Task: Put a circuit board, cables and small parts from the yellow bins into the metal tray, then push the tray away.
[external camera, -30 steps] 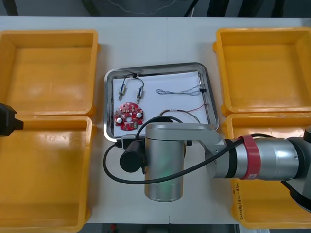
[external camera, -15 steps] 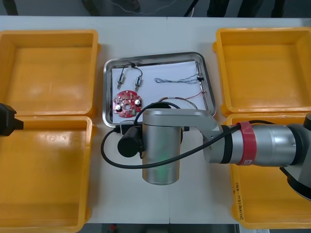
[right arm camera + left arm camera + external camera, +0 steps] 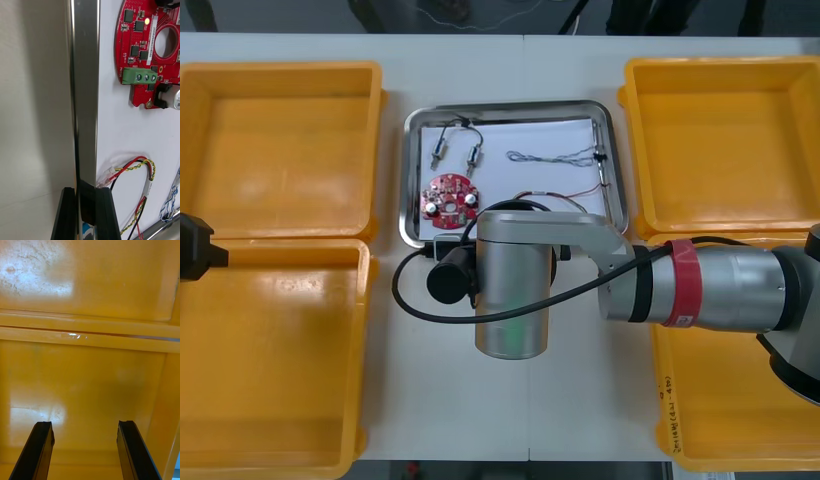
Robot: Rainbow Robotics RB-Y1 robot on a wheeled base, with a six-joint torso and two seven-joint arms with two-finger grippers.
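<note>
Reaching leftward, the right arm (image 3: 720,297) had the right claw (image 3: 86,195) clamped on the near rim of the metal tray (image 3: 412,180); the circuit board (image 3: 448,195) lay inside. The left claw (image 3: 86,427) hung spread over a yellow bin (image 3: 90,382).

The metal tray (image 3: 510,106) holds a red circuit board (image 3: 447,197), cables (image 3: 555,157) and small metal parts (image 3: 440,153).

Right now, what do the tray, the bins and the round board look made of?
Metal tray: polished metal, probably stainless steel; mirror-like rim, clamped by the right gripper.
Yellow bins: glossy moulded plastic, by the soft glare; the left gripper hangs open over one.
Red circuit board: likely laminate under red coating, with soldered parts.
</note>
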